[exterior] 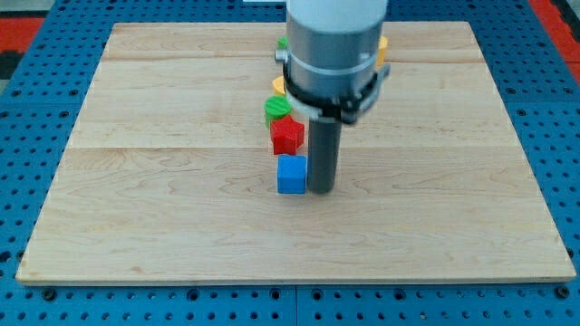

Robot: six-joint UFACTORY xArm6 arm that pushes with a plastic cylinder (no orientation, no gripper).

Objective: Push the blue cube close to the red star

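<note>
The blue cube point(291, 175) sits near the middle of the wooden board point(136, 181). The red star point(286, 134) lies just above it toward the view's top, almost touching it. My tip point(322, 189) rests on the board right against the blue cube's right side. The rod rises from there to the grey arm body point(332, 50), which hides part of the blocks behind it.
A green block point(275, 108) sits just above the red star. A yellow block point(278, 86) peeks out above that, another green piece point(282, 43) and a yellow piece point(383, 43) show at the arm's edges. Blue pegboard point(36, 109) surrounds the board.
</note>
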